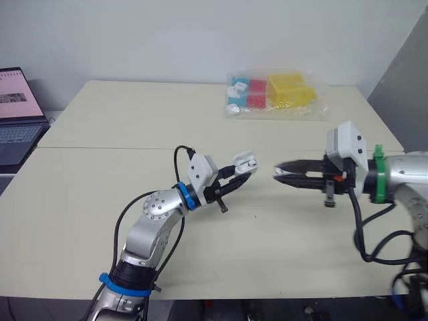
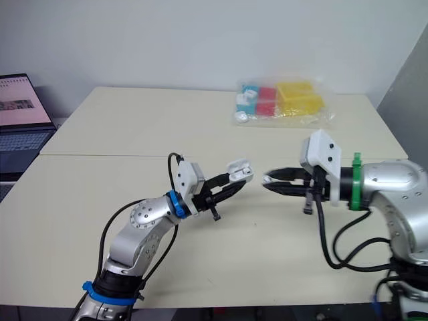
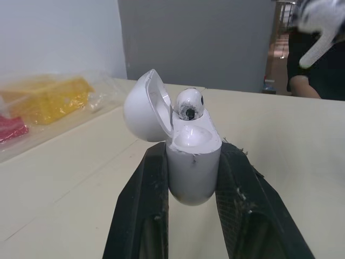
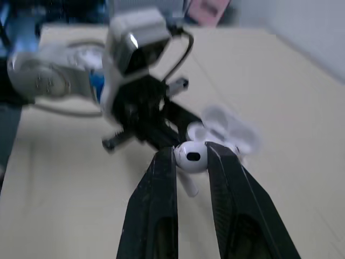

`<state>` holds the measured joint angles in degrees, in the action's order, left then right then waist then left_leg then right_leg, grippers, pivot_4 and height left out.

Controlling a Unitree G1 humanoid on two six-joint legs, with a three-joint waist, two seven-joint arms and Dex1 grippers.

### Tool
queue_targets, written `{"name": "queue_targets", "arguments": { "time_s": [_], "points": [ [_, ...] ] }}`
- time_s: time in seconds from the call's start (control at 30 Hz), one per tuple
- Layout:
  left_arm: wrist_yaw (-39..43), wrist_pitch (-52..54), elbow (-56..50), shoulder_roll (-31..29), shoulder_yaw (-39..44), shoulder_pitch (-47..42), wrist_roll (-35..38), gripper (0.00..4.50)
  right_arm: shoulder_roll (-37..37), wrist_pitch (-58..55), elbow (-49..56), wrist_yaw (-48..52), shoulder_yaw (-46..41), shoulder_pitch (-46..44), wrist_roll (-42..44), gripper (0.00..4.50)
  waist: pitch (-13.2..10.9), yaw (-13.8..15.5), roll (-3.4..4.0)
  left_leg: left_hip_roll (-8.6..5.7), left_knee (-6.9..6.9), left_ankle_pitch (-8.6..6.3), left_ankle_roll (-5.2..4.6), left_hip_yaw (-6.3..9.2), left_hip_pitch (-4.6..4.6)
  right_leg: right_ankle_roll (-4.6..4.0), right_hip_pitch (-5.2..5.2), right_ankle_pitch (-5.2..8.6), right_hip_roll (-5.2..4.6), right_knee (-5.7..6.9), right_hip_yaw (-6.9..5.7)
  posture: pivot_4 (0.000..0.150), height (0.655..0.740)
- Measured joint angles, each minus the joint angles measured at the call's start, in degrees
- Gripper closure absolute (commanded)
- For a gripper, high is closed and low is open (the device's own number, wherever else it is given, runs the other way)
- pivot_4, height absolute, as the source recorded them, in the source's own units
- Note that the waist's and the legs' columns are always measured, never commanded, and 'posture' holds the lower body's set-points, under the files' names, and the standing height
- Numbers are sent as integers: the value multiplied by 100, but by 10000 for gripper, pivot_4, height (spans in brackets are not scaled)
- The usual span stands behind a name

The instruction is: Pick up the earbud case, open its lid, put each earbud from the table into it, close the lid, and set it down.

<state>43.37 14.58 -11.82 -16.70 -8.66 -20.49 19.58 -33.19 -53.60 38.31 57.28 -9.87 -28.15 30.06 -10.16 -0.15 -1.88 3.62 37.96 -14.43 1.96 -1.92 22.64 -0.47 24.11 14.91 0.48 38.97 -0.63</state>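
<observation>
Pinching an earbud (image 4: 191, 156) by its bulb, the right gripper (image 1: 279, 175) hovers near the open case (image 3: 193, 172), which the left gripper (image 1: 237, 175) clamps by its sides above the table (image 1: 134, 120). Both pieces look light, hard and slippery; the case's flat flanks seem the safest hold.

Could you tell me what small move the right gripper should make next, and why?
Probably ease the right gripper toward the earbud case, lining its earbud up with the empty socket: the left gripper holds the case lid-open, the other earbud sits inside, and a gap separates the two grippers.
</observation>
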Motion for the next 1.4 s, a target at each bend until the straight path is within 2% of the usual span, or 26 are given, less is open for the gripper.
{"name": "queue_targets", "arguments": {
  "time_s": [0.17,0.43,0.87,1.4],
  "points": [
    [7,161,23,-69,58,-143,84,37074,1128,167,185,-1351,317,119,87,40775,0,-4,1,0,-1,0,0,0,4,1,2,0,-3,-2,4,1500,7354],
    [99,340,20,-163,74,-271,205,37074,1695,999,-217,-2233,1026,390,-269,40775,0,-6,1,1,-1,0,0,-1,3,0,1,1,0,-2,-1,1500,7354],
    [111,375,20,-195,179,-295,292,37074,1759,1730,-642,-2651,1415,610,-590,40775,0,-6,1,2,-2,0,0,-2,4,0,2,1,0,-3,1,1500,7354],
    [102,388,87,-161,182,-317,290,37074,1721,2039,-874,-2780,1676,729,-819,40775,0,-6,1,2,-2,0,0,-1,5,0,3,1,0,-4,1,1500,7354]
  ]
}}
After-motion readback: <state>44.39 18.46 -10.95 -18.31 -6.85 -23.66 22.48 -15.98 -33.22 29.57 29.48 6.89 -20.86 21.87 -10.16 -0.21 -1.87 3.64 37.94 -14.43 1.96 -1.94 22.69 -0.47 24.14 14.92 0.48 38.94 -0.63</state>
